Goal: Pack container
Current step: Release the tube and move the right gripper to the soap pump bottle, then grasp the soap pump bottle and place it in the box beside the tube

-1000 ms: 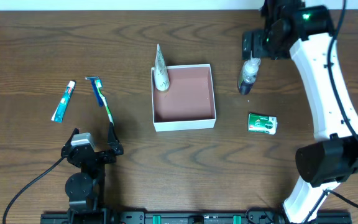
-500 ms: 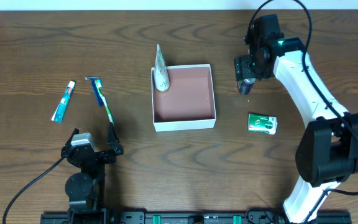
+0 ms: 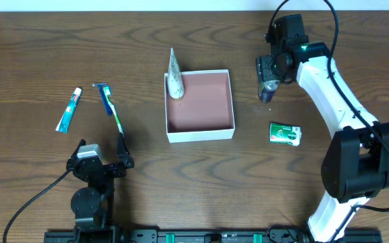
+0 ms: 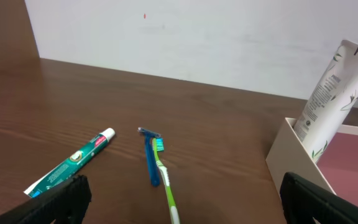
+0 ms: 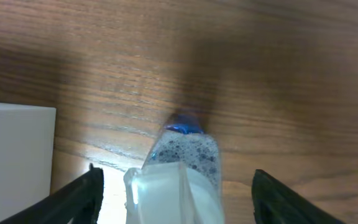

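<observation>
At the bottom left of the overhead frame the left claw (image 3: 101, 154) sits well above the table (image 3: 32, 202), jaws spread and empty. Just above it the toothbrush (image 3: 118, 125) and razor (image 3: 104, 96) lie side by side, touching or nearly so. The toothpaste (image 3: 68, 110) lies a little to their left. At lower right the green box (image 3: 285, 133) lies alone.

The container (image 3: 200, 133) is in the middle of the frame. Its pink floor is bare except for the tube (image 3: 174, 79) leaning in its upper-left corner.

Farthest, at upper right, the right claw (image 3: 269, 73) hangs over the bottle (image 5: 185, 155), which seems to stand upright near the container's right side. In the right wrist view the jaws are wide apart, one on each side of the bottle and touching nothing. The cap (image 5: 160, 193) is nearest the lens.

The step in hand looks like the grasp on the bottle. To do it well, I would keep the bottle centred between the jaws and go lower, so they close on the body rather than the cap. Close slowly, since a light, narrow bottle will likely topple if one jaw reaches it first. Then lift straight up, high enough to clear the thin white wall. Set it on the free floor at lower right, away from the tube.
</observation>
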Action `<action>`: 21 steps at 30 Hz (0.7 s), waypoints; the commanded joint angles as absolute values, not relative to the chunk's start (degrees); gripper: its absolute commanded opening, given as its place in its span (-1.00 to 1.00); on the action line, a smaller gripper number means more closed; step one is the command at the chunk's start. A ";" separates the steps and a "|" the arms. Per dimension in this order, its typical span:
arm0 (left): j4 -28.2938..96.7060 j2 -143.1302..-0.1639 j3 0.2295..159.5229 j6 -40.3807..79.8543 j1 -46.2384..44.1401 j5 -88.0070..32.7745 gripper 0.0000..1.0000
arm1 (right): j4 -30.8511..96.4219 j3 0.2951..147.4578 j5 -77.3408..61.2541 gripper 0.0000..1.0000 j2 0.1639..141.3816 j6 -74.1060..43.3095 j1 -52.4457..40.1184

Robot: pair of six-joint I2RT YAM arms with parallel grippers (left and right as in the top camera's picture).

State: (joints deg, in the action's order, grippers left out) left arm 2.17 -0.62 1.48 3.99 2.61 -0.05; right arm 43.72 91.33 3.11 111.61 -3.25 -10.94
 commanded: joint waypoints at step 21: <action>4.21 -0.27 0.23 3.03 2.72 0.45 0.96 | 43.70 93.58 4.05 -0.59 109.19 -2.70 -10.83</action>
